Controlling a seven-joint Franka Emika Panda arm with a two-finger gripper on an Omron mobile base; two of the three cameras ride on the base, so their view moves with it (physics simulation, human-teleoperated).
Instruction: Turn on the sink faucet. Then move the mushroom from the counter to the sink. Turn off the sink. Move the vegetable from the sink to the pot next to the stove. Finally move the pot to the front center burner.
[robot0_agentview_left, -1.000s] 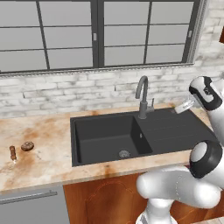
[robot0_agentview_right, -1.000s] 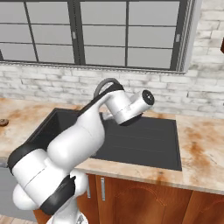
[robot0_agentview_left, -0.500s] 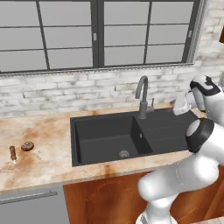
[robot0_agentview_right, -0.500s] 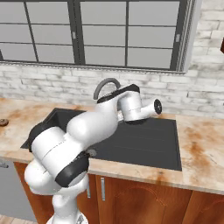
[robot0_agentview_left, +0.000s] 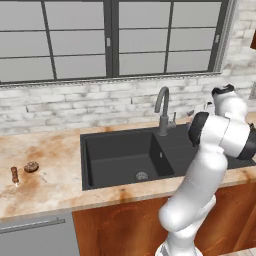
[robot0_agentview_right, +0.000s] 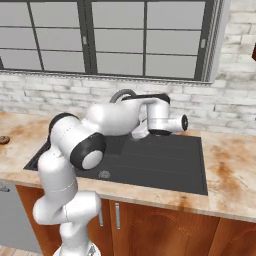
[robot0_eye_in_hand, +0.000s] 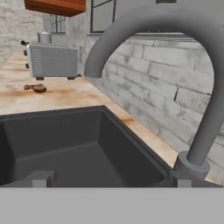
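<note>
Seen along the hand: two dark finger tips (robot0_eye_in_hand: 38, 178) spread wide at the bottom, nothing between them, gripper (robot0_eye_in_hand: 109, 180) released and empty. Directly ahead and close, the sink faucet (robot0_eye_in_hand: 205, 105), base collar at lower right, spout arching overhead toward the left, no water running. Below and beyond, the black sink (robot0_eye_in_hand: 65, 144) basin, bare inside. Farther along the counter (robot0_eye_in_hand: 57, 98), the mushroom (robot0_eye_in_hand: 39, 88) lying past the far rim of the basin, a slim dark stick-like piece (robot0_eye_in_hand: 27, 87) just beside it, a grey toaster (robot0_eye_in_hand: 52, 60) behind both. From the left base camera: white arm bent across the flat side ledge, elbow blocking the ledge's right part, wrist near the faucet (robot0_agentview_left: 163, 111) on its right; mushroom (robot0_agentview_left: 31, 166) well apart on the counter (robot0_agentview_left: 50, 185) left of the sink (robot0_agentview_left: 120, 160), stick-like piece (robot0_agentview_left: 14, 174) beside it. From the right base camera: forearm laid across in front of the faucet (robot0_agentview_right: 122, 94), hiding its stem. Against half a second earlier: arm swung further in toward the faucet, hand brought closer to its base; jaws as wide as before; mushroom unmoved.
</note>
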